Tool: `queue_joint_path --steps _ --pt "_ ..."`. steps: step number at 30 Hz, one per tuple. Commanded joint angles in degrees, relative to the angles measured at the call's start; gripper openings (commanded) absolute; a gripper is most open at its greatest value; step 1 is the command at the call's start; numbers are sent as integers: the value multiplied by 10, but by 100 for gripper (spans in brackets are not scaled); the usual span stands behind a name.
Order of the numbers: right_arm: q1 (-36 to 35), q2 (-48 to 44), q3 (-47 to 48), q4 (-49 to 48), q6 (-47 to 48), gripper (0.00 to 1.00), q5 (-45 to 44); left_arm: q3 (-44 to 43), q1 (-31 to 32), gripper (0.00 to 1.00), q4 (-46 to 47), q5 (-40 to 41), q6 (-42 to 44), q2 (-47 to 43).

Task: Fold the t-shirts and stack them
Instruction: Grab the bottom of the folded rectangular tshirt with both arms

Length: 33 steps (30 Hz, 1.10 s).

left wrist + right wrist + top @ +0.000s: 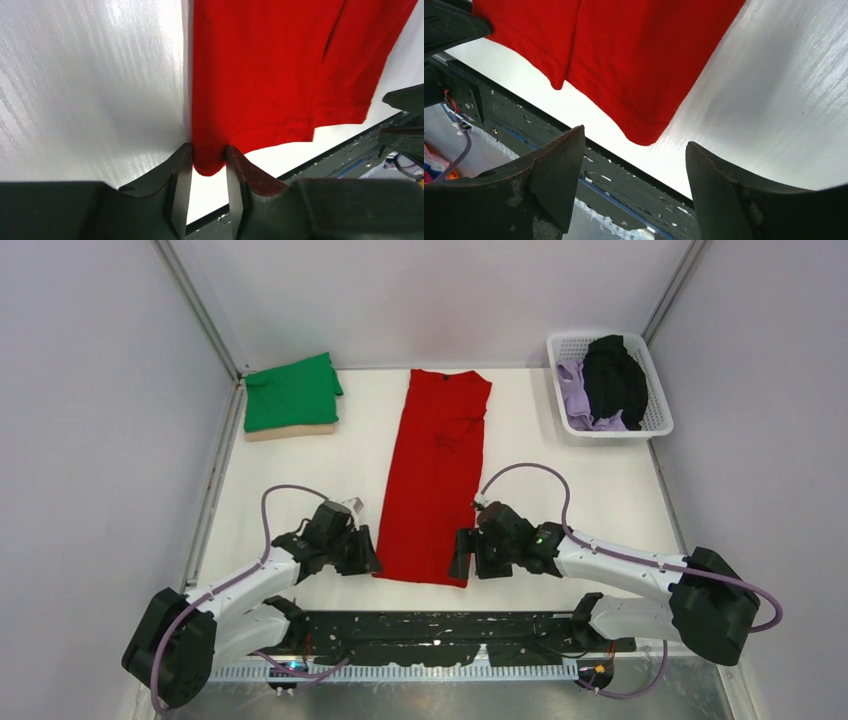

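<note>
The bright red t-shirt (435, 475) lies folded into a long narrow strip down the middle of the table, collar end far. My left gripper (365, 552) is at its near left corner; in the left wrist view the jaws (207, 152) are closing on that corner of the red cloth (260, 65). My right gripper (462, 555) is at the near right corner, wide open and empty (635, 137), with the red corner (634, 55) just ahead of the fingertips. A folded green t-shirt (292, 392) lies on a folded tan one (290, 430) at the far left.
A white basket (655, 425) at the far right holds a black garment (613, 375) and a lavender one (575, 400). The black mounting rail (440, 625) runs along the table's near edge, close behind both grippers. Walls close in the left, right and far sides.
</note>
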State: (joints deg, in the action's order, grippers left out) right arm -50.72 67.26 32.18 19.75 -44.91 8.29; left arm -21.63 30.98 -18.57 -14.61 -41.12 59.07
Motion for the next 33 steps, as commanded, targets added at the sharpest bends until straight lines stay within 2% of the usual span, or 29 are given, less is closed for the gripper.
queue_joint_path --steps 1,7,13,16,22,26,30,33 --pt "-6 8 3 -14 -14 77 -3 7 -1 29 10 -7 12 5" --pt "-16 33 4 -29 -19 66 13 10 0 15 7 -40 15 10" --pt "-17 46 0 -39 -22 58 15 24 3 11 20 -51 1 9" --pt "-18 55 -3 -38 -23 49 31 26 5 2 23 -51 -10 0" --pt "-26 34 -25 -2 -29 47 26 44 14 0 23 -49 -34 -33" --pt "-27 28 -41 -7 -36 41 19 55 33 0 32 -47 -52 -42" --pt "-29 26 -47 -10 -42 29 10 61 42 0 32 -41 -64 -47" --pt "-29 10 -52 -1 -40 12 5 66 47 0 32 -43 -73 -61"
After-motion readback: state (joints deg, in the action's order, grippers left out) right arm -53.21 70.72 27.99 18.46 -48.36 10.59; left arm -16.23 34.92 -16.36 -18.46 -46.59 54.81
